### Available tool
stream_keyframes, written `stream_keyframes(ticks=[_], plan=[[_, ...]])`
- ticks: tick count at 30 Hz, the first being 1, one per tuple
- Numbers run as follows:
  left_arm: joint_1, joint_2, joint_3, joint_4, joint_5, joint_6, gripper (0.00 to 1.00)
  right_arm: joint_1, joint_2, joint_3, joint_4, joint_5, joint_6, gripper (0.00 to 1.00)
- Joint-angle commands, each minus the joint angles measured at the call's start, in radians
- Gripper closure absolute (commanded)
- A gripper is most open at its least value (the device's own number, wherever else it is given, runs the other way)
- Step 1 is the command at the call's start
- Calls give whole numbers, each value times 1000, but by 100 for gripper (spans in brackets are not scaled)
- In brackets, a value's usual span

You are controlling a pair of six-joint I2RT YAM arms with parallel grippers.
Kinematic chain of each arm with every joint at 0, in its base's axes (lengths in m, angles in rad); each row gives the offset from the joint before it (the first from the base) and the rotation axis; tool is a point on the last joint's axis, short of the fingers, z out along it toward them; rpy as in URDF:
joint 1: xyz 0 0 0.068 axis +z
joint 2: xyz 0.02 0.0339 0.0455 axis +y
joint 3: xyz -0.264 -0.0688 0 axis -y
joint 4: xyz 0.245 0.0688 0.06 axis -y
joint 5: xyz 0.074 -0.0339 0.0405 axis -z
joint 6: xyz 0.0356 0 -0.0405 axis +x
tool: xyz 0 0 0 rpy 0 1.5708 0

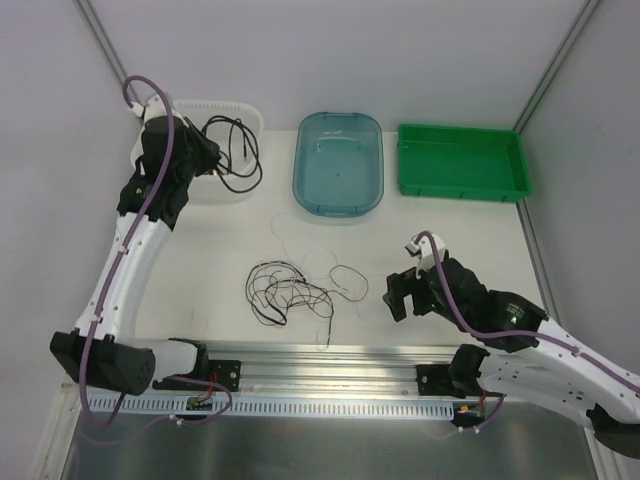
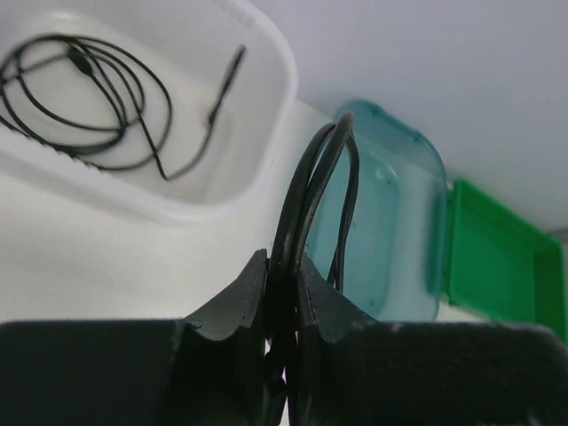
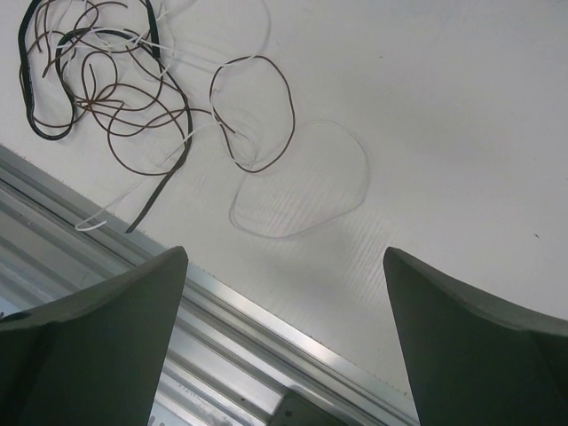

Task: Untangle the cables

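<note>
Left gripper [image 2: 284, 288] clamped on a black cable [image 2: 306, 186] loop over the white tray [image 2: 266, 106]; right gripper [image 3: 284, 257] spread wide, empty, near the tangled cables [image 3: 106, 89]; blue tub [image 1: 338, 190] and green tray [image 1: 460, 185] beyond.

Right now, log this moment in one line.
left claw: shut on black cable, near white tray | right claw: open, empty | tangle: on table, untouched
</note>
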Motion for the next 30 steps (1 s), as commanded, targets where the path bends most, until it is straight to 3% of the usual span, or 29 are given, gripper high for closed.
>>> stream_keyframes(ticks=[1, 5, 8, 9, 10, 12, 13, 15, 18, 22, 27, 30], plan=[[115, 132, 129, 78, -28, 6, 98, 0, -35, -15, -24, 45, 24, 3], [205, 296, 245, 107, 3, -33, 99, 0, -49, -37, -27, 46, 30, 3], [273, 442, 331, 121, 23, -39, 86, 0, -46, -41, -32, 55, 33, 3], [282, 466, 353, 118, 27, -36, 78, 0, -46, -40, -33, 57, 36, 3], [297, 488, 382, 119, 38, -34, 52, -2, -43, -43, -33, 57, 36, 3], [311, 522, 393, 119, 46, -33, 30, 0, -31, -43, -33, 60, 38, 3], [313, 523, 391, 119, 47, -21, 14, 0, -24, -40, -32, 58, 38, 3], [313, 507, 365, 119, 55, 7, 3, 0, -5, -37, -32, 57, 41, 3], [314, 429, 301, 119, 89, 22, 1, 0, 14, -27, -29, 51, 41, 3], [293, 262, 82, 119, 145, 61, 1, 0, 42, 5, -41, 63, 52, 3], [140, -16, -211, 69, 153, 173, 1, -2, 115, 46, -44, 63, 82, 1], [37, -148, -340, -28, 174, 202, 1, -12, 167, 55, -6, 29, 94, 6]])
